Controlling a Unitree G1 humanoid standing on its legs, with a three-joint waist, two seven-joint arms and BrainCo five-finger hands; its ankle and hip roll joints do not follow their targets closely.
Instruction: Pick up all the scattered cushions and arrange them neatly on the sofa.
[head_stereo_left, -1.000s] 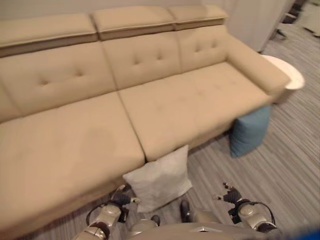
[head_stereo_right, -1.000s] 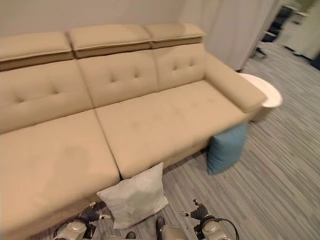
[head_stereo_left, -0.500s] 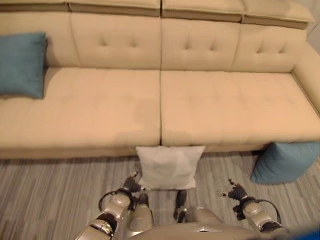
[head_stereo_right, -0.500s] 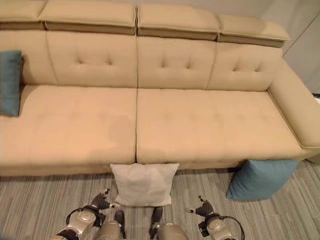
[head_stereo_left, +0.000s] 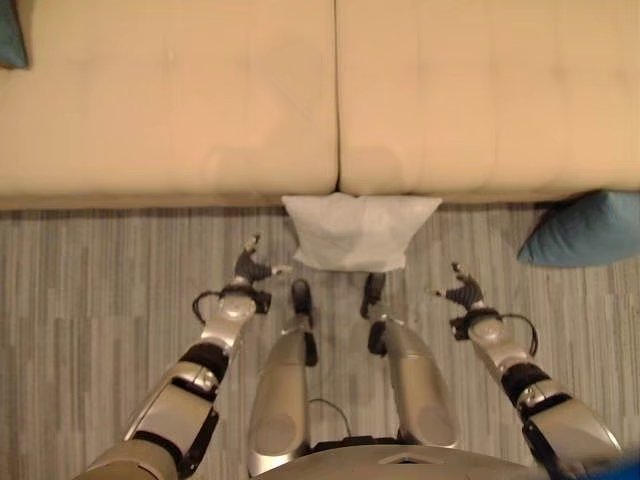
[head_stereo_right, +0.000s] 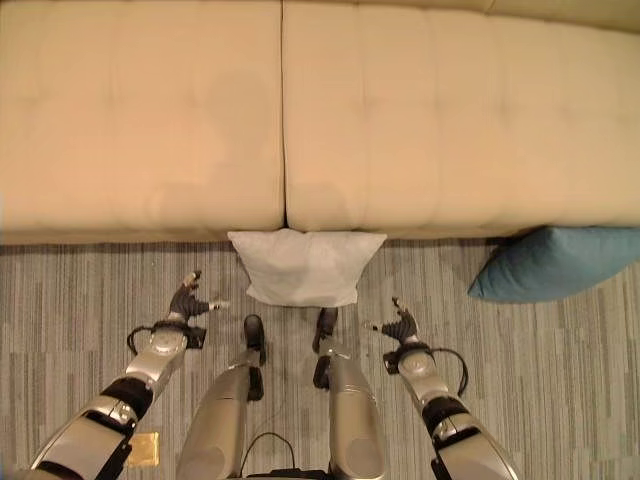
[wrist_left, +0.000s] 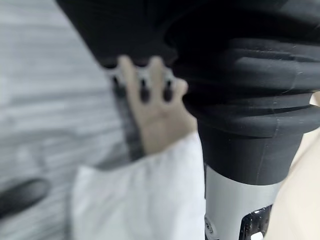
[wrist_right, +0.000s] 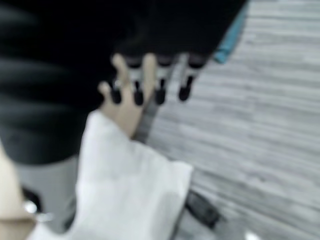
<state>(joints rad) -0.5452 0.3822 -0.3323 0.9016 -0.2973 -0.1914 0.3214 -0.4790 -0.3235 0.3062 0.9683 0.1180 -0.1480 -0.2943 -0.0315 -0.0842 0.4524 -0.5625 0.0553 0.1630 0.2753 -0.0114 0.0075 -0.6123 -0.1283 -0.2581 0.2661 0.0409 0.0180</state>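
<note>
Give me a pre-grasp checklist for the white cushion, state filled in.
1. White cushion located: ok, on the floor, leaning against the sofa front, centred ahead.
2. Left hand free: ok, open, holds nothing, apart from the cushion on its left side.
3. Right hand free: ok, open, holds nothing, apart from the cushion on its right side.
4. Hands flank the cushion evenly: ok, roughly; one on each side, both short of it.
5. Seat above the cushion free to receive it: ok, bare there.
6. Other cushions left: not ok, blue cushion lies on the floor to the right.
</note>
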